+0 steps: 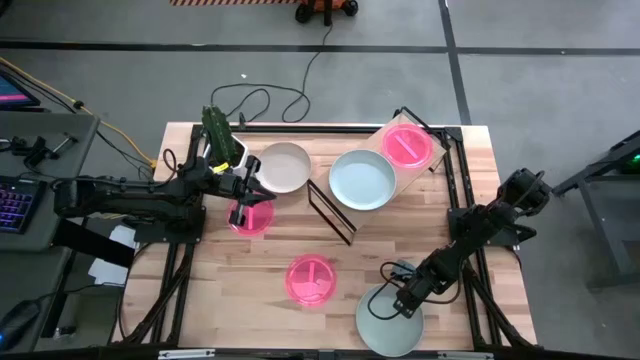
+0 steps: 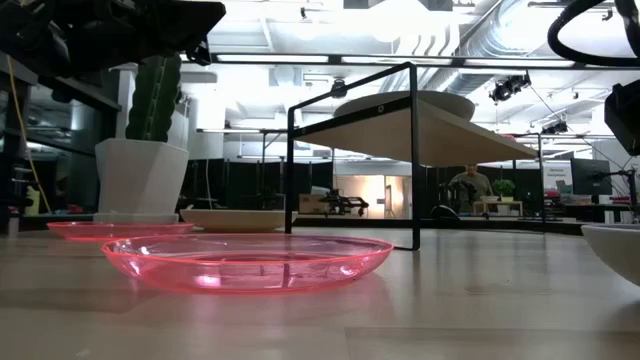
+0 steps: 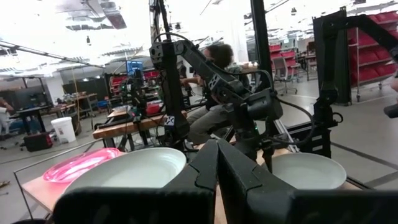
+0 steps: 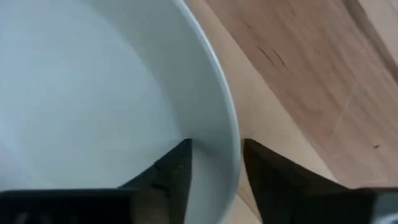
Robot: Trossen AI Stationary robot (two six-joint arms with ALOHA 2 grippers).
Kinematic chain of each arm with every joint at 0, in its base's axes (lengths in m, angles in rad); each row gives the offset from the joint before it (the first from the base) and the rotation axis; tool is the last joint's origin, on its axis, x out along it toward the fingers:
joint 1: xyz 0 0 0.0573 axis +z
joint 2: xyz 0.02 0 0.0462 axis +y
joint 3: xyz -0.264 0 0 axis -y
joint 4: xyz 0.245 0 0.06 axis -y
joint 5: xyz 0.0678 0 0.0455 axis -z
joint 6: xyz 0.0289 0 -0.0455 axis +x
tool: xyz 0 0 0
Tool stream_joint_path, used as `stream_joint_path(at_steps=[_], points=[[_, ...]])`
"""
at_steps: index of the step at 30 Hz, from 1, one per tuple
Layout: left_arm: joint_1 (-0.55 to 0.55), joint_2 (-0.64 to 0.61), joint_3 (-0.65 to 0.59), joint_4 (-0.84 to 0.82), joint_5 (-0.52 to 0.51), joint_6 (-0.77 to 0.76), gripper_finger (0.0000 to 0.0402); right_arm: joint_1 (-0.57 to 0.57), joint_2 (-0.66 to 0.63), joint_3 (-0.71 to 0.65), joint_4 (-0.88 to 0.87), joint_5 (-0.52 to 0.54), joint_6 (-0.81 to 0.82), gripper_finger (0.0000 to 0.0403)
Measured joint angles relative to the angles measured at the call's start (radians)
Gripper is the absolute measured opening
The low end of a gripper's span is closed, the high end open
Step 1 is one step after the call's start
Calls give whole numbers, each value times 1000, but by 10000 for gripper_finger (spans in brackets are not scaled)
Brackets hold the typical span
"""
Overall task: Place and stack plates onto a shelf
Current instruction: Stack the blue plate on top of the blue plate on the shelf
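A pale grey-green plate (image 1: 388,320) lies at the table's near edge, and my right gripper (image 1: 405,301) is closing on its rim. My left gripper (image 1: 243,192) is shut and hovers level above a pink plate (image 1: 250,217) lying on the table's left part. A cream-white plate (image 1: 283,167) lies beyond it. A second pink plate (image 1: 310,279) rests on the table's near middle. The shelf (image 1: 385,138) stands askew at the far right and bears another grey-green plate (image 1: 361,180) and a third pink plate (image 1: 408,145). My right gripper (image 4: 216,168) has the grey-green plate's rim (image 4: 229,134) between its two fingers, one finger inside the plate (image 4: 176,167) and one outside (image 4: 267,174). The fingers come slanting down from the table's right side. In the low view the plate (image 2: 612,248) seems to sit on the table.
A white pot with a green cactus (image 1: 222,140) stands at the far left corner, close to my left arm. The shelf's black frame (image 2: 413,160) rises mid-table. Bare wood (image 1: 380,245) lies between the shelf and the near plates. A person (image 3: 214,118) sits beyond the table.
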Motion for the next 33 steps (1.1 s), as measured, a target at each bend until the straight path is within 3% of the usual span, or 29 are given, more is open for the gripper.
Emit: stream_joint_path(at_steps=[4, 6, 17, 23, 29, 33], points=[[0, 0, 0, 0, -11, 0, 0, -2, -15, -4, -6, -19, -57, 35], [0, 0, 0, 0, -18, 2, 0, -9, -26, -4, 37, -45, -70, 13], [0, 0, 0, -4, -20, 34, 0, -116, -156, -7, 338, 16, -115, 1], [0, 0, 0, 0, -20, 36, 0, -208, -216, -6, 511, 41, -248, 0], [3, -5, 0, 10, -21, 56, 0, -386, -341, 69, 399, 68, -531, 0], [17, -12, 0, 9, -22, 64, 0, -504, -438, 192, 177, 159, -743, 0]])
